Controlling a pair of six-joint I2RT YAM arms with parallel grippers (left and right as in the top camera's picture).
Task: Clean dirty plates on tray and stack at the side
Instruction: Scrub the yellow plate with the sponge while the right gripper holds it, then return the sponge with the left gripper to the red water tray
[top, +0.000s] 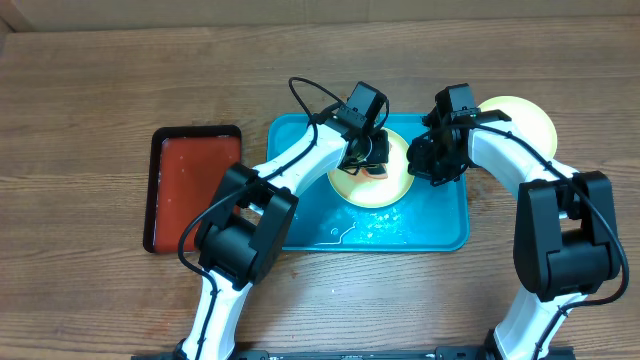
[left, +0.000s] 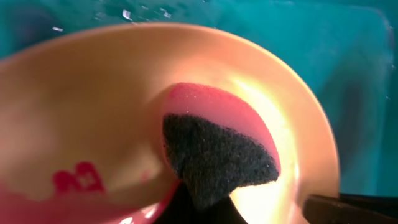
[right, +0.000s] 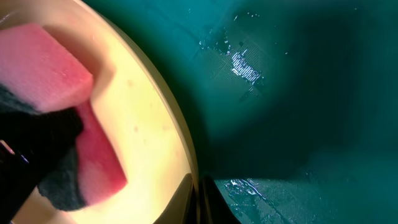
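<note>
The sponge (left: 217, 155), soft and wet, sits nearest, pinched in my left gripper (top: 367, 160), which angles steeply down onto the plate (top: 385, 190). The tray (top: 440, 230) holds that plate. I judge it light, stiff and slippery, best held by the rim. My right gripper (top: 418, 165) reaches in low, nipping the right rim.

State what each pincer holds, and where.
Left pincer: the sponge, by its near end. Right pincer: the yellow plate, by its rim.
</note>
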